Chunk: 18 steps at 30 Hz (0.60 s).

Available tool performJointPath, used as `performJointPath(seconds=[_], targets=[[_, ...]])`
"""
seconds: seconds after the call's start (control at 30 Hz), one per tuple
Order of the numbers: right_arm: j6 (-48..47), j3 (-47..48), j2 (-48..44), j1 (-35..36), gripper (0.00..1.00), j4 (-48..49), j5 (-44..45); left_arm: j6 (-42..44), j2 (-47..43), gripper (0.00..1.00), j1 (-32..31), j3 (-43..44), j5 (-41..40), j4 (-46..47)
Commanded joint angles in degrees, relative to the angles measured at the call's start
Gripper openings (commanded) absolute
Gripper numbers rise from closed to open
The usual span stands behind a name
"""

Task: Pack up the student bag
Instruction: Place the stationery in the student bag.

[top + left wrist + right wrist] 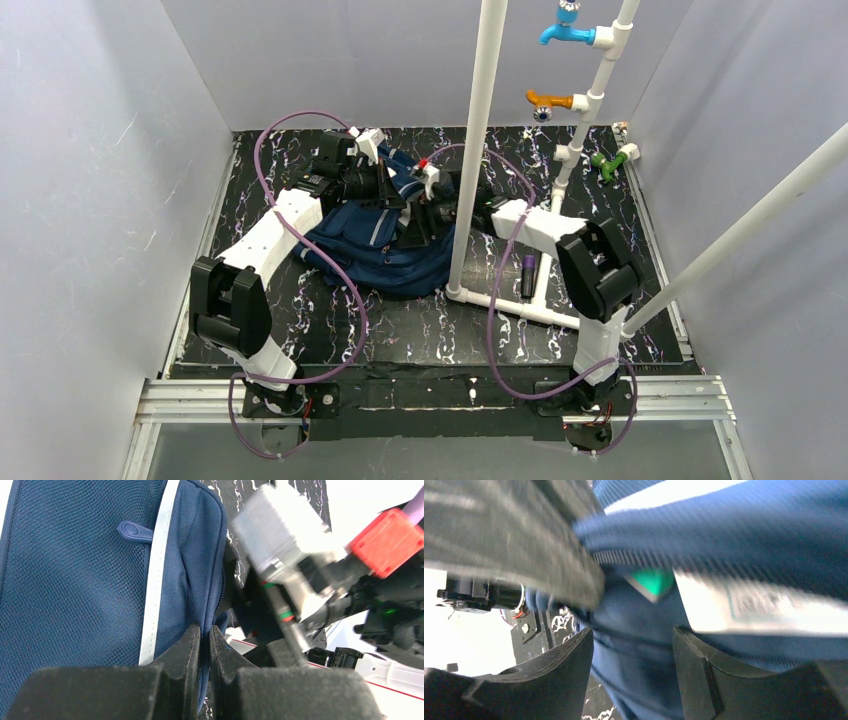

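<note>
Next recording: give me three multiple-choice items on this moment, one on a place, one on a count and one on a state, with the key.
1. Where does the large navy blue fabric backpack lie?
A. on the black marbled mat
B. hung on a side wall
C. outside the booth

2. How many coloured plastic taps sit on the white pipe frame?
A. one
B. three
C. five

3. The left end effector is:
A. wide open
B. shut on the backpack's edge
C. holding a bottle

Key:
1 A, the top view shows it lying on the mat.
2 B, one is blue, one orange and one green.
3 B, its fingers pinch the fabric seam.
</note>
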Motion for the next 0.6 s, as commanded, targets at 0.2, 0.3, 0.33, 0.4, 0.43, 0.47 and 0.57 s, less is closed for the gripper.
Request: performJointPath(seconds=[0.2,0.3,0.33,0.4,0.43,0.47,0.57], targets=[[1.14,-7.11,-16.26,-11.90,0.76,-18.35,7.44,-1.29,-5.10,0.00,0.03,1.73,5.52,3.13],[1.46,-7.78,-19.56,-14.44,0.82,-29.76,24.35,-1.70,-4.83,0.00,0.08,1.16,6.14,3.88],[1.87,-8.39,-20.51,-14.52,0.83,-33.05,31.03,-1.70,-4.90,0.00,0.02,0.97,6.22,4.01],[3.11,-9.72,-22.38,-14.54,0.84,-38.94,44.45,-1.71,-5.02,0.00,0.02,0.43,6.36,4.49],[4.28,-11.19,-23.44,-14.54,0.84,-40.15,48.53,-1.70,-4.96,0.00,0.05,0.21,6.52,4.76],[5.75,-12.37,-24.58,-14.54,0.83,-41.35,52.48,-1.70,-4.87,0.00,0.04,0.08,6.72,5.01],[9.36,-15.50,-27.61,-14.58,0.83,-42.13,58.97,-1.85,-4.61,0.00,0.08,-0.44,7.30,5.57]])
